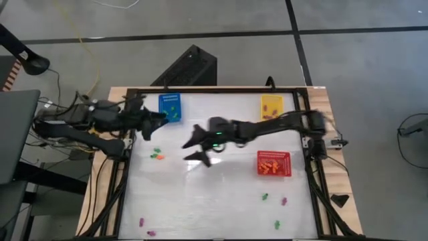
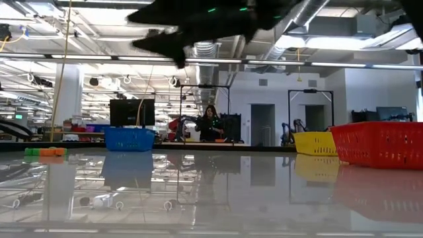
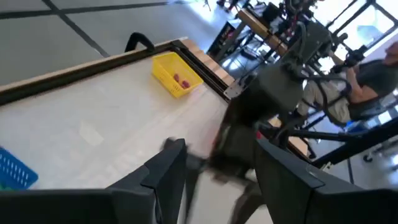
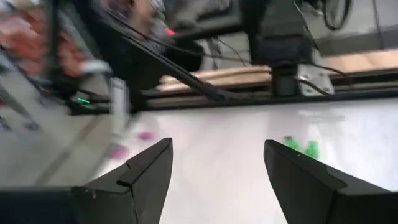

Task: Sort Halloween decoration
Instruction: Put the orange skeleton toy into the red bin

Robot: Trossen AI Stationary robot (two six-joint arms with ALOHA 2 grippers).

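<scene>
Decorations [image 1: 157, 156] lie loose on the bench [image 1: 214, 201], left of the red basket [image 1: 274, 163]. Likely light, rigid, prone to skidding; grip across the middle. Right claw [image 1: 194, 150] wide, empty; left claw [image 1: 160, 118] parted, empty.

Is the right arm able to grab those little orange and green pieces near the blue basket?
Probably yes. The right end effector hangs open above the table, close to the orange and green pieces. Nothing lies between them, and the left end effector sits back by the blue basket.
</scene>
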